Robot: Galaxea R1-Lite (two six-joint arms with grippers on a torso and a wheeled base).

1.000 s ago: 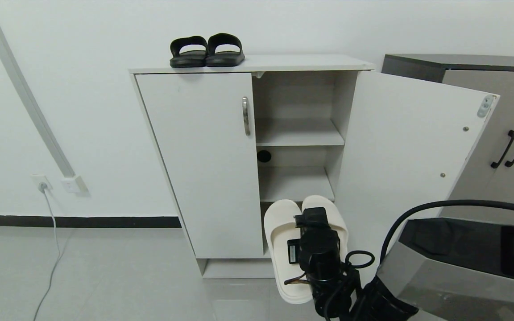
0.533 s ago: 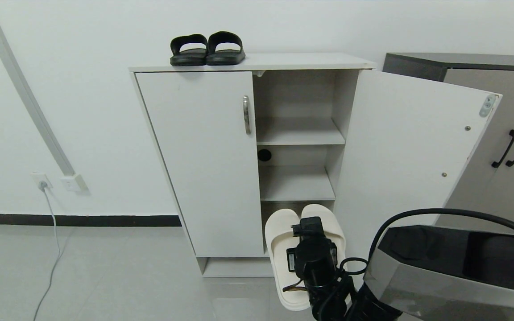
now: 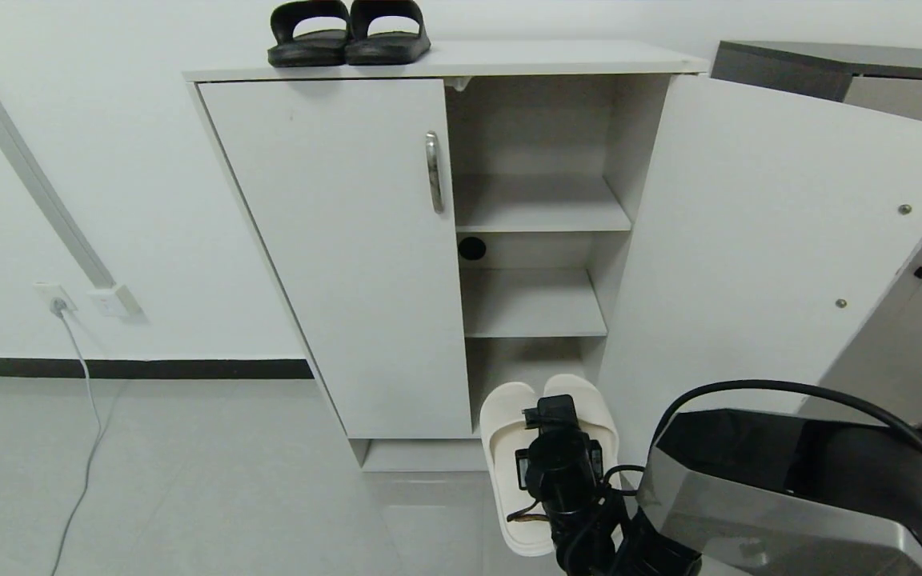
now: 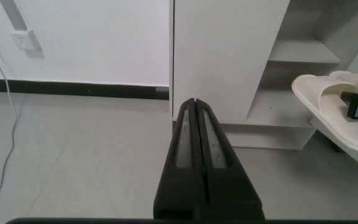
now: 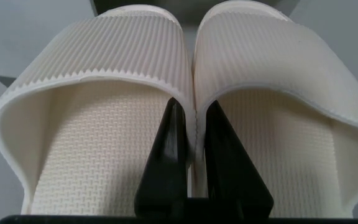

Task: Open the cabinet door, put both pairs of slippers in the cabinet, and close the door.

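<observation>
White wooden two-door cabinet [image 3: 333,240]: left door shut, right door [image 3: 765,240] stood open. Pair of black slide slippers [image 3: 349,36] sat on top. Pair of cream rubber slippers [image 3: 505,428] was held by right arm [image 3: 565,480], low before bottom compartment.

White slippers [image 3: 504,436] low before open cabinet [image 3: 333,240]; black slippers [image 3: 349,34] on top.

Right wrist view: white slippers [image 5: 104,124] cut off at the right and bottom edges, heels out of frame. Base of right tool [image 5: 190,121] cropped at the bottom. Head view: wrist covers that tool's fingertips and the pair's middle. The pair blocks part of the cabinet [image 3: 333,240] bottom compartment. Top edge clips the black slippers [image 3: 349,36]. The open door [image 3: 749,240] hides much of the grey cabinet [image 3: 797,60], also cropped at right. Left wrist view: white pair cut by the right edge.
</observation>
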